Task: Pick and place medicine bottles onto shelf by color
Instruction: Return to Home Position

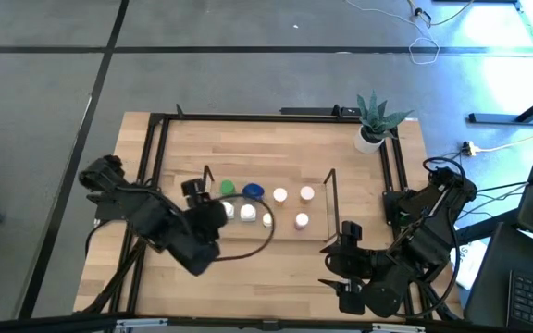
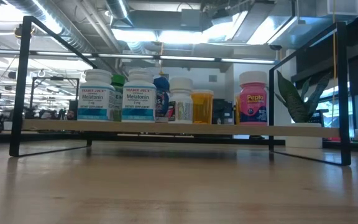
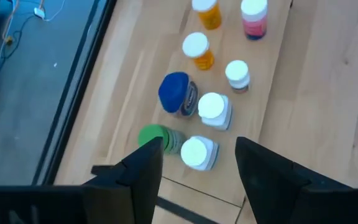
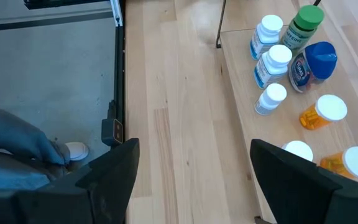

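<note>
- Currently, the shelf [image 1: 324,211] stands at the middle of the worktop [image 1: 276,277]. Eight medicine bottles [image 1: 247,213] stand upright on its board in two rows.
- Far row, from left to right:
  - a green-capped bottle [image 3: 153,137];
  - a blue-capped bottle [image 3: 174,92];
  - two orange bottles [image 3: 197,51] with white caps.
- Near row, from left to right:
  - two large white bottles [image 2: 95,96] labelled Melatonin, just beside each other;
  - a small white bottle [image 3: 237,73];
  - a pink bottle [image 2: 252,96] with a white cap, set apart from the others toward the right end of the shelf.
- The left gripper [image 3: 199,149] hovers over the left end of the shelf.
  - Its fingers are apart and hold nothing.
  - In the left wrist view, the green-capped bottle and the leftmost large white bottle show in the gap between the fingers, below them.
- The right gripper [image 4: 194,144] hovers over the near right part of the worktop, on the near side of the shelf's right end.
  - Its fingers are spread wide and hold nothing.
  - Bare wood shows between them.
- Neither gripper touches a bottle or the shelf wire.
- A green plant [image 1: 375,120] in a white pot stands at the far right corner of the worktop, well apart from the shelf.
- A black frame [image 1: 155,185] edges the worktop. The shelf lies inside it.
</note>
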{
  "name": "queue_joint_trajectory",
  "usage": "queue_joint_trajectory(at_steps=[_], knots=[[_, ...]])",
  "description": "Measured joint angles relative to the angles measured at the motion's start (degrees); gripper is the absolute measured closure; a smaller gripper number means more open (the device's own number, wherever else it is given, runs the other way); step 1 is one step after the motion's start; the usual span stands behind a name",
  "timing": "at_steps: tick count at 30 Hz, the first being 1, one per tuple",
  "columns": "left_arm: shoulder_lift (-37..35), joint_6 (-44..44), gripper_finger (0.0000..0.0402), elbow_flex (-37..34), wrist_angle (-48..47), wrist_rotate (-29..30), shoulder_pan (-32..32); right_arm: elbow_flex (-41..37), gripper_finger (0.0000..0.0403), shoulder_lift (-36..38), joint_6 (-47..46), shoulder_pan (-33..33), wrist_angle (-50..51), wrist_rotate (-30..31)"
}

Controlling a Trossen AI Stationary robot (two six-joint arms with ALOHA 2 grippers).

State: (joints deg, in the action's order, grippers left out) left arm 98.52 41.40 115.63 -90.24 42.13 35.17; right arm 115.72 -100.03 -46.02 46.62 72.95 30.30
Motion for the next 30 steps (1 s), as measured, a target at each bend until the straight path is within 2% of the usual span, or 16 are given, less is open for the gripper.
queue_joint_trajectory(at_steps=[5,9,14,20,22,24,30], knots=[[-5.8,3.1,0.0210,-5.9,0.2,0.4,2.4,0.0,0.0095,0.0,0.0,0.0,0.0,0.0],[-12.2,5.6,0.0232,-12.2,0.2,2.4,4.3,0.0,0.0095,0.0,0.0,0.0,-0.1,0.0],[-20.4,10.1,0.0287,-20.4,0.3,4.8,6.1,0.0,0.0095,0.0,0.0,0.0,-0.1,0.0],[-30.8,13.9,0.0374,-28.6,3.0,8.0,10.6,0.0,0.0095,0.0,0.0,0.0,-0.3,0.0],[-34.2,13.2,0.0394,-31.3,5.7,10.2,12.3,0.0,0.0095,0.0,0.0,0.0,-0.3,0.0],[-37.7,10.0,0.0396,-33.9,9.3,11.1,13.4,0.0,0.0095,0.0,0.0,0.0,-0.3,0.0],[-48.2,-2.2,0.0400,-43.6,22.8,8.6,14.1,0.0,0.0095,0.0,0.0,0.0,-0.3,0.0]])
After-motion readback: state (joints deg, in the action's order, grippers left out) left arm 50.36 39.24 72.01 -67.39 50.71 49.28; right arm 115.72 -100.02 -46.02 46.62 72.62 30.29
